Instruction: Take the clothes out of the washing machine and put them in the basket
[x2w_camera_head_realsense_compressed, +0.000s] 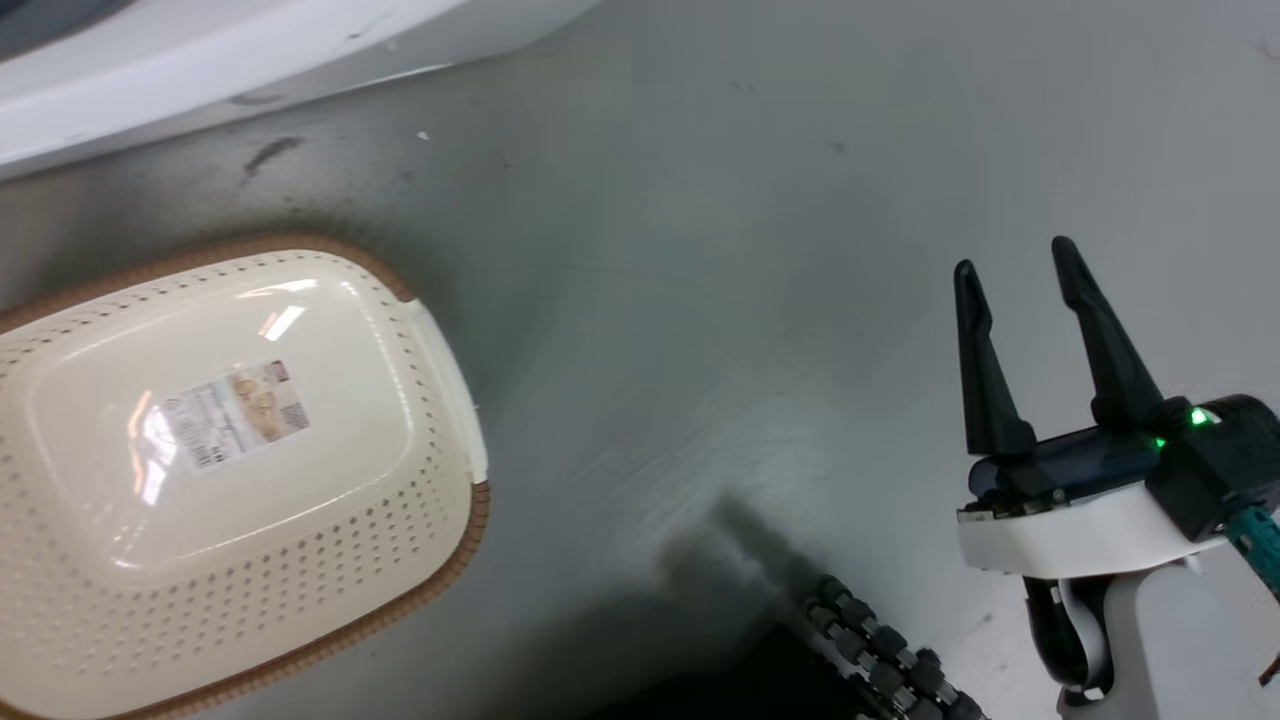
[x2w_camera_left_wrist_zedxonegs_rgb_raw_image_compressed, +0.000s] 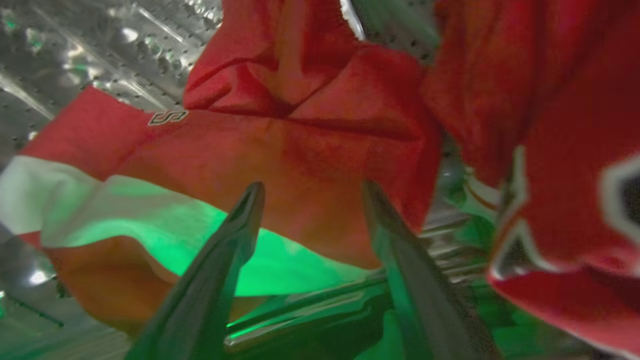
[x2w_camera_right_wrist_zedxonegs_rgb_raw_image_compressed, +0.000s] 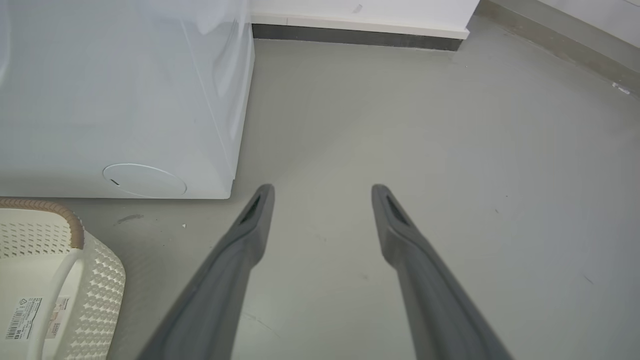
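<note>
Your left tool (x2w_camera_left_wrist_zedxonegs_rgb_raw_image_compressed: 313, 186) is open inside the washer's drum (x2w_camera_left_wrist_zedxonegs_rgb_raw_image_compressed: 100, 40), fingers spread and gripping nothing. The clothes (x2w_camera_left_wrist_zedxonegs_rgb_raw_image_compressed: 300, 150) lie just past its tips, and you can't tell whether they touch. One red piece with a white stripe, tinted green by light, spreads across the drum wall. Another with black-and-white edging hangs at the right of the left wrist view. The basket (x2w_camera_head_realsense_compressed: 440, 380) sits on the floor (x2w_camera_head_realsense_compressed: 700, 250) just in front of the washer's (x2w_camera_right_wrist_zedxonegs_rgb_raw_image_compressed: 100, 90) bottom front edge, and the label (x2w_camera_head_realsense_compressed: 238, 412) on its bottom shows. Your right tool (x2w_camera_head_realsense_compressed: 1013, 255) is also open, jaws wide, holding nothing. It hangs over bare floor, well apart from the basket and beyond the washer's front corner.
</note>
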